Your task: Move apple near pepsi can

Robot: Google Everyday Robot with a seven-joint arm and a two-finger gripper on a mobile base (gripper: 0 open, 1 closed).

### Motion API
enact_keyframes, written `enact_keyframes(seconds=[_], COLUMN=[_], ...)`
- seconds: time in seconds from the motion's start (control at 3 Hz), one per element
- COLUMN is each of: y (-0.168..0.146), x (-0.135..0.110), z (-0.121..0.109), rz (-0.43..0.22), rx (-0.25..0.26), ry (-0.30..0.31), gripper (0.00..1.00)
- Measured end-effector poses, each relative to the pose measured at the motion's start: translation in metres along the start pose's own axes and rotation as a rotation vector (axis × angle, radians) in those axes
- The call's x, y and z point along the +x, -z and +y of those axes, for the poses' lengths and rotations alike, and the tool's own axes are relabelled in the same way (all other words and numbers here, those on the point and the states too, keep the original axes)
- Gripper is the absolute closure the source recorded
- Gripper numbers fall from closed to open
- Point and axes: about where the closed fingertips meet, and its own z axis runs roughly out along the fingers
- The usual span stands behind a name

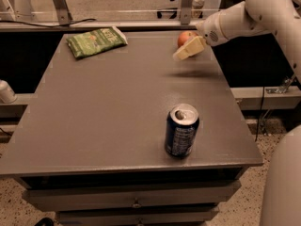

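Note:
The red-orange apple [185, 36] sits at the far right of the grey table [94, 107], partly hidden behind the gripper. The dark blue pepsi can [181, 130] stands upright near the table's front right edge, silver top showing. My gripper [187, 50] reaches in from the right on a white arm, just in front of the apple and a little above the table. The can is far from the apple, toward the front.
A flat green snack bag [96, 41] lies at the far left of the table. A metal rail and posts [56, 4] run behind the table. A silver can end [6, 92] shows off the left edge. Drawers [136, 199] sit below the tabletop.

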Motion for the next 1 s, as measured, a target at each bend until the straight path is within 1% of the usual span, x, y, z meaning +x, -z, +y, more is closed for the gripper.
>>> enact_keyframes(seconds=[0.33, 0.67, 1.0], y=[-0.019, -0.026, -0.028], x=[-0.002, -0.003, 0.005], z=[-0.018, -0.044, -0.059], rz=[-0.002, 0.012, 0.042], rx=[0.024, 0.068, 0.088], ry=[0.0, 0.015, 0.011], gripper=[0.0, 0.0, 0.19])
